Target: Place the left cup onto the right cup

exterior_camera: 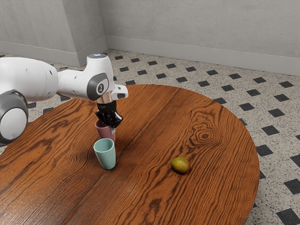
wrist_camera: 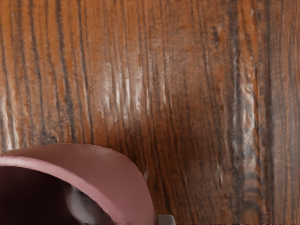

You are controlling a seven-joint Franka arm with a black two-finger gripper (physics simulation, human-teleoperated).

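Nearest on the round wooden table [exterior_camera: 201, 112] stands the teal cup [exterior_camera: 104, 154], upright, mouth up, long axis vertical. A mango [exterior_camera: 180, 165] lies well off toward the exterior view's right of it. Just behind the teal cup, close but apart, is the maroon cup [exterior_camera: 103, 131], also upright with its mouth open to the ceiling. The gripper [exterior_camera: 111, 124] is at its rim! It points straight down, nearly closed, pinching the cup's wall: the wrist view shows one finger [wrist_camera: 84, 206] inside the mouth and one outside. Behind the teal cup, the white arm [exterior_camera: 75, 84] stretches level from the exterior view's left, wrist bent down.
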